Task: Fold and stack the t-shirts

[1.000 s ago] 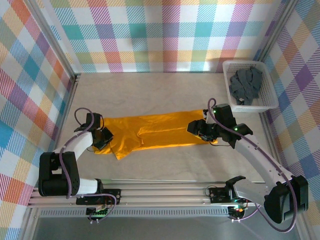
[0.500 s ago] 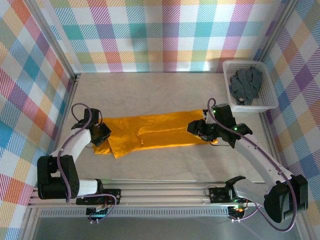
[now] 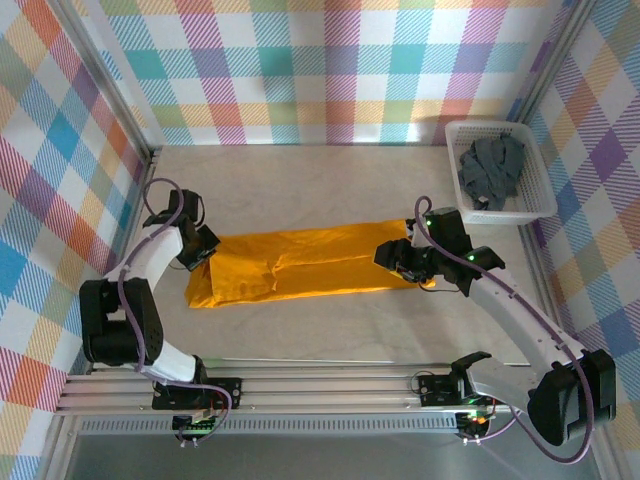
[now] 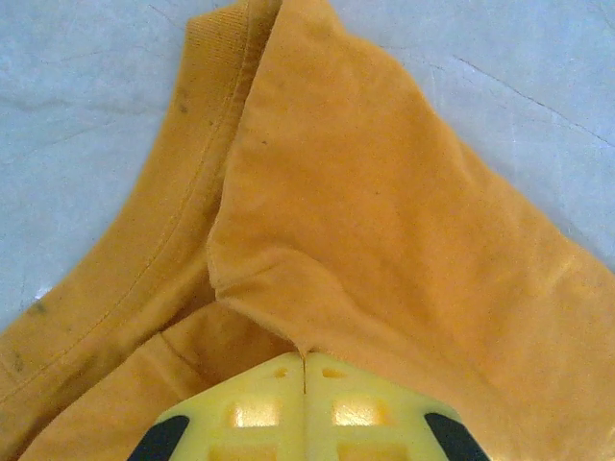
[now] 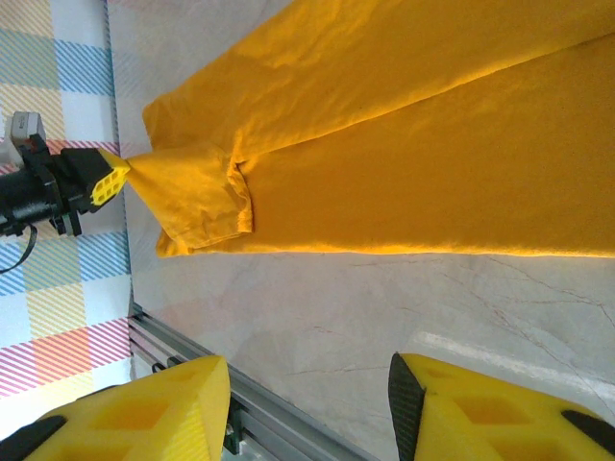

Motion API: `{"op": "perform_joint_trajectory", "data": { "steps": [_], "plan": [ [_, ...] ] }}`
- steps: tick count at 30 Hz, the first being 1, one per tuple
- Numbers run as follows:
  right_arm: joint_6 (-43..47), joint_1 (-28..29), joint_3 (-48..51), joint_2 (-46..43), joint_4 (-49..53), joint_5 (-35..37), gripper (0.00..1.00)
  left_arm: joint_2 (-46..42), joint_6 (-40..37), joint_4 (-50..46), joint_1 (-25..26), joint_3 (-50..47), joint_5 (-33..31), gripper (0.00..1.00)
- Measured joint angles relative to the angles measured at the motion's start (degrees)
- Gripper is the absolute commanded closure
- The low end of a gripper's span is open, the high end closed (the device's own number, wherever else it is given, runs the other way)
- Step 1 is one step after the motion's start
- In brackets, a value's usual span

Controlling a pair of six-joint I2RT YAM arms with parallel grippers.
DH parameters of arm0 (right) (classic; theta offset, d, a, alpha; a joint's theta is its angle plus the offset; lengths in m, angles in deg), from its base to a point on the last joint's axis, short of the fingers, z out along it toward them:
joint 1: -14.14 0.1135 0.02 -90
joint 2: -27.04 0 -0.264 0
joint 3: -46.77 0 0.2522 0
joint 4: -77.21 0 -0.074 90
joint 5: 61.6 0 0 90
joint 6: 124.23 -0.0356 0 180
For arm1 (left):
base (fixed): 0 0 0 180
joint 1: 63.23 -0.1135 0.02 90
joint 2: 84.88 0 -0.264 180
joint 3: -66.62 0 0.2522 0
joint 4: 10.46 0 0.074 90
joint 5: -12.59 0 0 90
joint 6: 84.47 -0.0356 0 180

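The orange-yellow t-shirt lies as a long folded band across the middle of the table. My left gripper is shut on a pinch of cloth at the band's far left corner. In the left wrist view the jaws meet on the orange cloth, beside the ribbed collar. Over the band's right end, my right gripper stands open. In its wrist view the right gripper has bare table between its fingers and the shirt beyond. The dark grey t-shirt lies crumpled in the basket.
The white mesh basket stands at the back right corner. Checked walls close off the left, back and right sides. A metal rail runs along the near edge. Bare table lies behind and in front of the orange shirt.
My left gripper has moved up and back towards the far left with the cloth, drawing the bunched left end out into a flatter, squarer band. The right arm has not moved.
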Motion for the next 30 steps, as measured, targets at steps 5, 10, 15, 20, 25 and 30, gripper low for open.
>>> {"op": "perform_joint_trajectory", "data": {
  "steps": [5,10,15,20,25,30],
  "plan": [
    [0.0,0.0,0.0,0.0,0.0,0.0,0.52,4.3,-1.0,-1.0,0.0,2.5,-1.6,1.00],
    [0.0,0.0,0.0,0.0,0.0,0.0,0.52,8.1,-1.5,-1.0,0.0,4.7,-3.5,1.00],
    [0.2,0.0,0.0,0.8,0.0,0.3,0.52,11.2,-2.6,-1.2,0.0,6.3,-4.7,1.00],
    [2.3,-0.7,-0.2,3.5,0.3,1.9,0.52,12.3,-2.8,-3.9,0.0,9.3,-7.3,0.62],
    [6.3,-4.6,-3.4,10.0,3.0,5.9,0.55,3.1,-1.3,-8.5,1.8,9.1,-12.7,0.63],
    [11.4,-8.0,-12.7,22.1,5.8,13.1,0.59,-12.2,5.5,-8.3,9.2,2.3,-9.0,0.75]
  ]
}}
